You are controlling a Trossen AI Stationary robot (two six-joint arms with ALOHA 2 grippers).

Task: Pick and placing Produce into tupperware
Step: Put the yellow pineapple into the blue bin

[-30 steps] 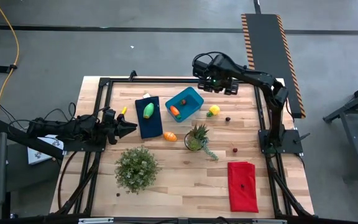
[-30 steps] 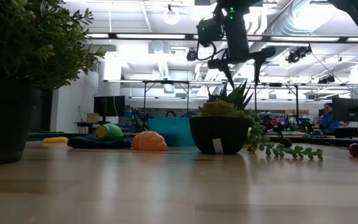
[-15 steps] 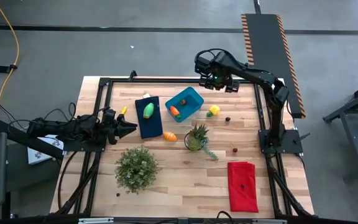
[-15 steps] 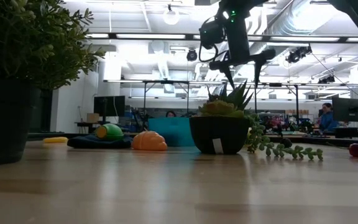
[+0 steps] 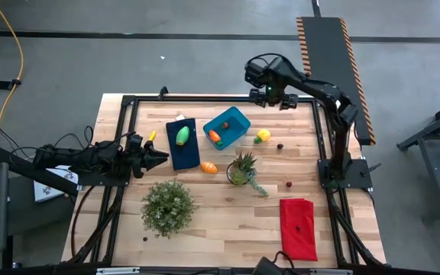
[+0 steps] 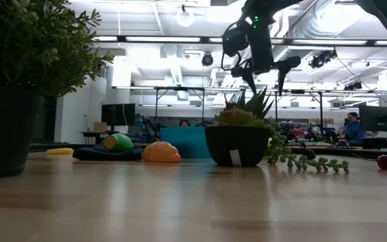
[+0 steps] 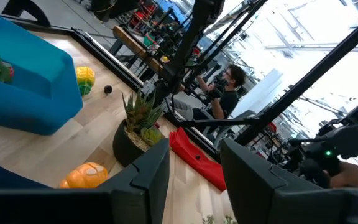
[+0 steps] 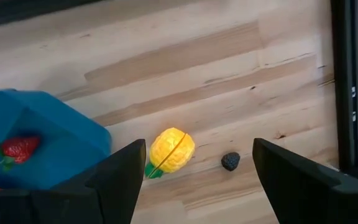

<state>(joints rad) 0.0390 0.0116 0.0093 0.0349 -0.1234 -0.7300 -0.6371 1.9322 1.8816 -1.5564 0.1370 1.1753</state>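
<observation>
The blue tupperware (image 5: 232,124) stands on the far middle of the table and holds an orange carrot (image 5: 215,137) and a small red strawberry (image 8: 18,148). A green oval (image 5: 182,135) lies on a dark blue cloth (image 5: 182,149). An orange oval (image 5: 209,167) lies on the wood near it. The yellow lemon (image 5: 263,135) rests on the table right of the tub. My right gripper (image 5: 271,95) hangs open, high above the far edge, with the lemon (image 8: 171,149) below between its fingers. My left gripper (image 5: 156,158) waits open at the table's left edge.
A spiky potted plant (image 5: 241,169) stands near the tub, and a bushy potted plant (image 5: 168,206) sits near the front left. A red cloth (image 5: 298,228) lies front right. A small dark ball (image 5: 279,146) and a red berry (image 5: 288,184) rest on the right side.
My right gripper has drifted toward the table's far edge, staying open. Nothing on the table has moved.
</observation>
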